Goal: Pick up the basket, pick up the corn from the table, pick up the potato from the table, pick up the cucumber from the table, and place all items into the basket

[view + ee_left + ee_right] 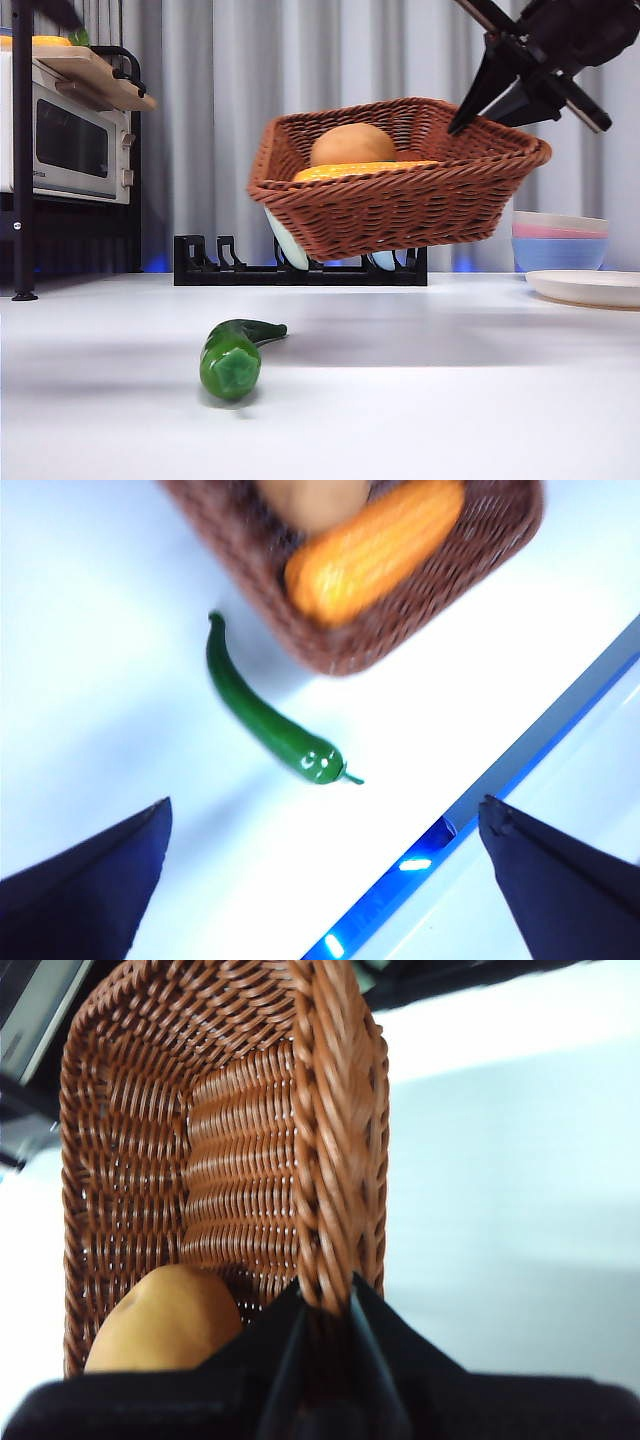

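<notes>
My right gripper (490, 120) is shut on the braided rim of the brown wicker basket (400, 210) and holds it tilted in the air above the table. The tan potato (352, 145) and the orange corn (360, 171) lie inside it. The right wrist view shows the jaws (325, 1305) clamped on the basket's rim (330, 1160), with the potato (165, 1320) beside them. The green cucumber (235, 357) lies on the table in front of the basket. My left gripper (325, 805) is open and empty, high above the cucumber (265, 715), beside the basket (400, 630) and corn (375, 550).
A microwave (65, 145) stands on a dark rack at the left. A black dish rack (300, 265) stands behind the basket. Stacked bowls (560, 240) and a plate (590, 287) are at the right. The table's edge (520, 760) runs near the cucumber.
</notes>
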Robot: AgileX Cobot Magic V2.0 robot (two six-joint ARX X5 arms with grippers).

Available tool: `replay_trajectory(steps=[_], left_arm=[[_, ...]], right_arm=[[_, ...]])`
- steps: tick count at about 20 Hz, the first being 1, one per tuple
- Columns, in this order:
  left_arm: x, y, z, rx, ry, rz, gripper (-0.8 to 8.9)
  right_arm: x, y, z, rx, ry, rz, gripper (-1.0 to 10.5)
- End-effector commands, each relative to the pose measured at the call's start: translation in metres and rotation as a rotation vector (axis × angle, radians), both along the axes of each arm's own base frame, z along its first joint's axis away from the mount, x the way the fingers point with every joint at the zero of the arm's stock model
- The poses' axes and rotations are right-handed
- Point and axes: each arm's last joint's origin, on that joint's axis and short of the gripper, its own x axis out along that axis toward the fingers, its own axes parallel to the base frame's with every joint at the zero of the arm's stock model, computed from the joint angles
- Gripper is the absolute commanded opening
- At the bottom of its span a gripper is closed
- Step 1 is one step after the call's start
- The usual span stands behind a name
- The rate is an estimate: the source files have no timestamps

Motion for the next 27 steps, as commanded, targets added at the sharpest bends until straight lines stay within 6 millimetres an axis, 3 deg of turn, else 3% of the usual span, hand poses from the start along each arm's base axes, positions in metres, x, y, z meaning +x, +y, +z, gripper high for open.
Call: replay_trajectory(steps=[1, 6, 9, 12, 18, 19, 21, 22, 27], left_arm=[[0.006, -0.007, -0.02, -0.026, 0.039, 0.054, 5.61], [0.03, -0.027, -0.074, 0.023, 0.139, 0.106, 5.61], [0.054, -0.047, -0.1, 0.051, 0.156, 0.12, 5.55], [0.075, -0.063, -0.13, 0.091, 0.167, 0.138, 4.56], [0.092, -0.077, -0.171, 0.159, 0.224, 0.145, 4.54], [0.093, -0.077, -0.172, 0.166, 0.223, 0.147, 3.85], [0.092, -0.078, -0.172, 0.185, 0.201, 0.128, 0.88], [0.091, -0.078, -0.172, 0.197, 0.194, 0.101, -0.12], [0.083, -0.074, -0.174, 0.23, 0.268, -0.027, -0.08]], right_arm=[[0.002, -0.009, 0.006, 0.026, -0.025, -0.029, -0.2], [0.004, -0.024, 0.008, 0.027, -0.032, -0.08, -0.2], [0.002, -0.03, 0.011, 0.029, -0.045, -0.098, -0.2], [0.0, -0.032, 0.014, 0.03, -0.057, -0.106, -0.2], [-0.003, -0.032, 0.018, 0.033, -0.072, -0.106, -0.2], [-0.003, -0.032, 0.019, 0.034, -0.073, -0.106, -0.2], [-0.003, -0.032, 0.019, 0.034, -0.074, -0.106, -0.2], [-0.004, -0.032, 0.019, 0.034, -0.075, -0.105, -0.2], [-0.007, -0.033, 0.023, 0.036, -0.087, -0.105, -0.2]])
